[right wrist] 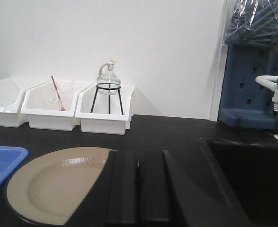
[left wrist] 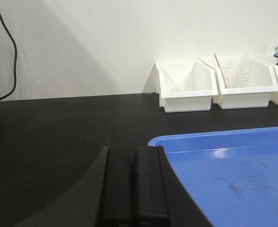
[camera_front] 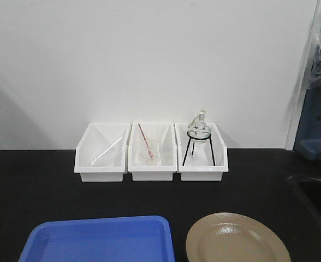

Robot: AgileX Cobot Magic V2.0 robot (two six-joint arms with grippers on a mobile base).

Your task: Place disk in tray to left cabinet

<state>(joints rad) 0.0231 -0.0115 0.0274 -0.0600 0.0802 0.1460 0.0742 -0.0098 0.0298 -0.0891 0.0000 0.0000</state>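
Right wrist, tool (right wrist: 139, 161) over disk (right wrist: 54, 187) right edge

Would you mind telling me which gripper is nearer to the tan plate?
Right. The right gripper hangs at the right edge of the tan plate; the left gripper is beside the blue tray.

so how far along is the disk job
Nothing looks done yet: the disk lies on the counter just right of the tray, not in it. Nothing is in hand: the left tool by the tray and the right tool by the disk are both shut and empty. Left to do: grip the disk, set it in the tray, take it to the cabinet, which isn't in view.
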